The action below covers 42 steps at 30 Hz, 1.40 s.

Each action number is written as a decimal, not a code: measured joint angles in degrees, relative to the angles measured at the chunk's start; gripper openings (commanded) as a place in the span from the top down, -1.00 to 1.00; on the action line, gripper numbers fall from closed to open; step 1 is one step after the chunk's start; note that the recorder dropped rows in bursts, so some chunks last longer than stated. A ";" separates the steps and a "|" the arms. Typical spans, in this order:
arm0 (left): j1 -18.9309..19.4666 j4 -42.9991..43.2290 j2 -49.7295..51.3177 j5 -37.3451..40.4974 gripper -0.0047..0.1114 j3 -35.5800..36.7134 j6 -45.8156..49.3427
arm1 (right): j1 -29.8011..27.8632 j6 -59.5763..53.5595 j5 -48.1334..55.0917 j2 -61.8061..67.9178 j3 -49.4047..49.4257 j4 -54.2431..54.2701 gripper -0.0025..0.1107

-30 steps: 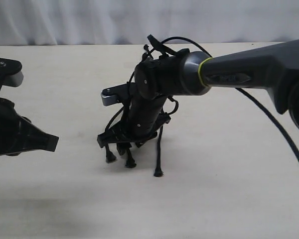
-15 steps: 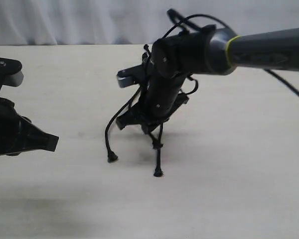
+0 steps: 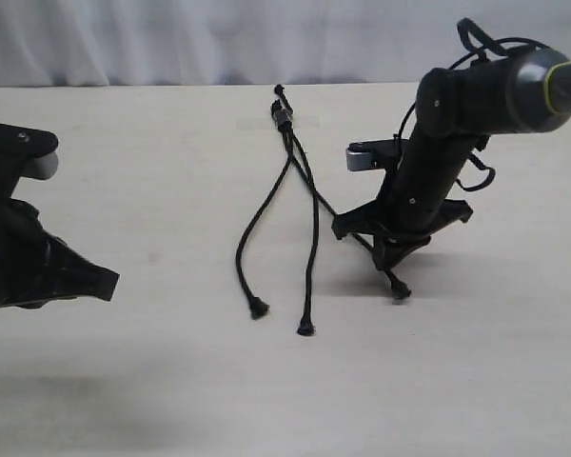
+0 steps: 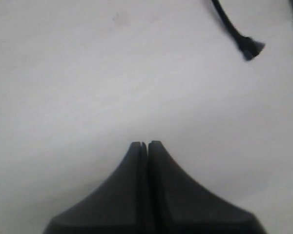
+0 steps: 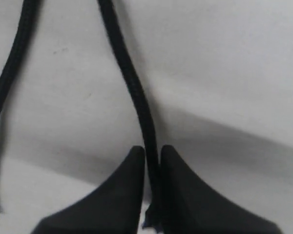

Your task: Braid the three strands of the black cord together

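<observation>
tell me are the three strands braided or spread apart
Spread apart, unbraided. From the knotted head the left strand and middle strand fan loose on the table; the third strand runs aside into the shut right hand.

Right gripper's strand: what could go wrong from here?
The right gripper pinches the held strand close to its tip, so it may slip out under tension. The cord's knotted head is held down only by tape, and the left gripper is shut on nothing off to the side, so a pull may drag the other two strands along.
</observation>
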 measured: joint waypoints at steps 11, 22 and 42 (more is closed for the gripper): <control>-8.47 -3.03 17.01 -1.67 0.92 -13.99 3.34 | -2.20 -2.18 -0.23 -6.26 1.03 5.20 -0.10; -17.04 -2.33 41.72 1.89 0.50 -38.31 3.47 | -15.19 2.40 -3.10 -21.49 10.58 5.72 -0.10; -17.31 -1.50 62.12 13.49 0.86 -58.20 6.11 | -15.78 1.67 -9.58 -29.62 23.62 6.27 -0.10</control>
